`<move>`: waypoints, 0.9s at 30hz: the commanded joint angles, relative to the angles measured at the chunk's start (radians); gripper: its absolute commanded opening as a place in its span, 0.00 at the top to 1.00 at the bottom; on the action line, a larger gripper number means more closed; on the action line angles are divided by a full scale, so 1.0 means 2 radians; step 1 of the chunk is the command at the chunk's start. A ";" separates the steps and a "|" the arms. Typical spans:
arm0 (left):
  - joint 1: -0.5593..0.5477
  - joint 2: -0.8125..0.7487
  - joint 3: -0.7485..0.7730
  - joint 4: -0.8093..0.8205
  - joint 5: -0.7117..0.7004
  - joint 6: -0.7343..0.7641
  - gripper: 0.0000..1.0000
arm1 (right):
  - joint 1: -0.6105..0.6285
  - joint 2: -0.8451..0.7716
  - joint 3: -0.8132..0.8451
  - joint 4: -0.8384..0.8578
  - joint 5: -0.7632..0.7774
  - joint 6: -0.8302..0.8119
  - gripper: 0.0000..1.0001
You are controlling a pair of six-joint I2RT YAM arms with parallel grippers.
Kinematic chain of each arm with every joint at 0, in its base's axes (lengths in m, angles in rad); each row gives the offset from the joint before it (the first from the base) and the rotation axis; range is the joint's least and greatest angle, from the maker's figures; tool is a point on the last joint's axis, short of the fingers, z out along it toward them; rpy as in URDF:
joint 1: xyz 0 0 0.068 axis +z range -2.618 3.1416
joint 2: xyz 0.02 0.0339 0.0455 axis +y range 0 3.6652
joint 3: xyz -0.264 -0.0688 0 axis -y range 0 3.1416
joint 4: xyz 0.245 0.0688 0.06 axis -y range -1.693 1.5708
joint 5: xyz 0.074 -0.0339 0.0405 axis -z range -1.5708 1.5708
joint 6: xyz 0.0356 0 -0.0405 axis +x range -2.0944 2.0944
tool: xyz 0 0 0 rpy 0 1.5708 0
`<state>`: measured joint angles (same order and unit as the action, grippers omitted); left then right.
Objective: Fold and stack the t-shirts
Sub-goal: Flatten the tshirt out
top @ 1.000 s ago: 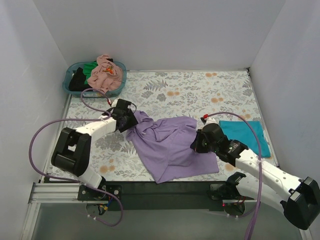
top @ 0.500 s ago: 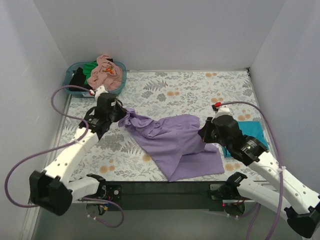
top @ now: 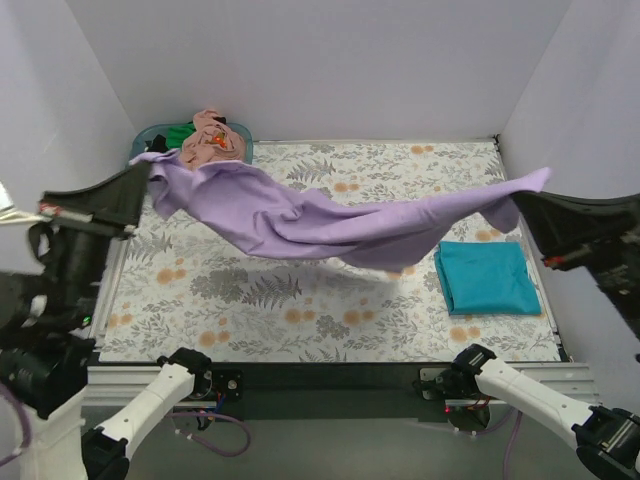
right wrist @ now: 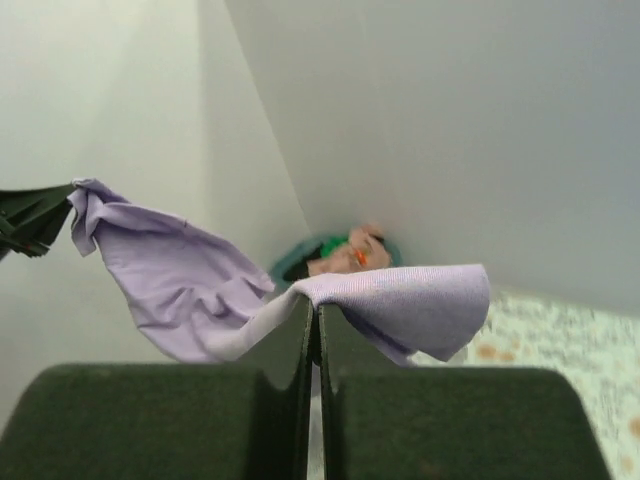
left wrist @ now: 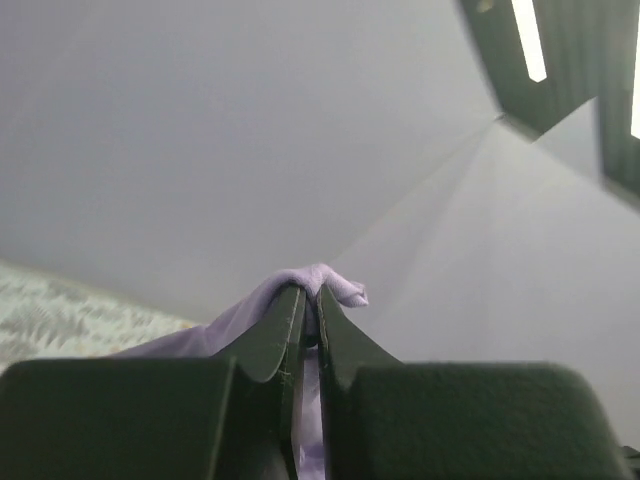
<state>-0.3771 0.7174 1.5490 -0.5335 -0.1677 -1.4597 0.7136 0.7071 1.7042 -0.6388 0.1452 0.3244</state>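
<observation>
Spanning left pincer (left wrist: 310, 302) to right pincer (right wrist: 313, 308), lavender shirt (top: 330, 225) sags.

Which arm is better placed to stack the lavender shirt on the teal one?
Right, probably: the teal shirt lies on the right of the table, close to the end of the lavender shirt it grips.

Both arms are held high. The left gripper (top: 145, 172) sits at 9 o'clock in the top view and the right gripper (top: 522, 198) at 3 o'clock. Their tips point inward, and each pair of jaws is pinched tight on the shirt (top: 330, 225).
</observation>
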 commanded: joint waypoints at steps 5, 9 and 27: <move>0.001 0.011 0.101 -0.002 0.032 0.012 1.00 | -0.001 0.041 0.130 0.010 -0.050 -0.061 0.99; 0.001 0.026 0.118 -0.002 0.023 0.014 1.00 | -0.001 0.052 0.147 0.019 -0.002 -0.076 0.99; 0.089 0.501 0.060 -0.054 -0.110 -0.069 0.04 | -0.217 0.444 -0.043 0.214 0.212 -0.166 0.91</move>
<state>-0.2806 1.5707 1.6367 -0.5259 -0.4534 -1.5471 0.3931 1.4696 1.6062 -0.2985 0.7441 -0.0227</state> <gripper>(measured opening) 0.525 0.062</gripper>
